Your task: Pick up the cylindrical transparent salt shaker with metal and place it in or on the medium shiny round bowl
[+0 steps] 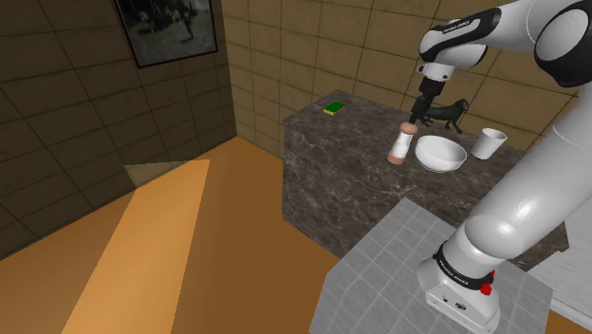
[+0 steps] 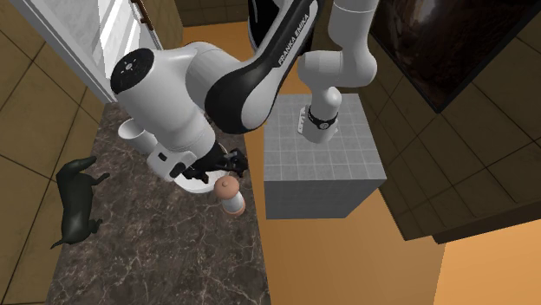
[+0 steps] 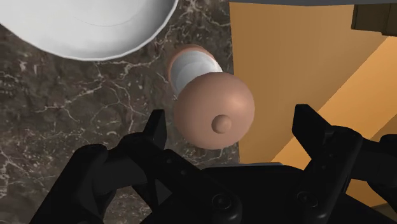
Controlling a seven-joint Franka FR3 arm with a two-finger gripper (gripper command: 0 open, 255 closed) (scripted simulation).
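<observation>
- Shoulder view: hangs the pincer point(image 1: 422, 106) straight above the upright salt shaker point(image 1: 405, 144), white-bodied and tan-capped, on the dark marble table point(image 1: 323, 180), just beside the white bowl point(image 1: 441, 153); aligned vertically, apparently for a top-down grasp.
- Second exterior view: places the shaker near the table's edge facing the stand point(image 2: 321, 165), with the arm bent low over it to reach.
- Wrist view: looks down on the tan cap between fingers point(image 3: 156, 127) spread apart, neither touching it; nothing gripped yet, with only a short carry to the bowl likely.
</observation>
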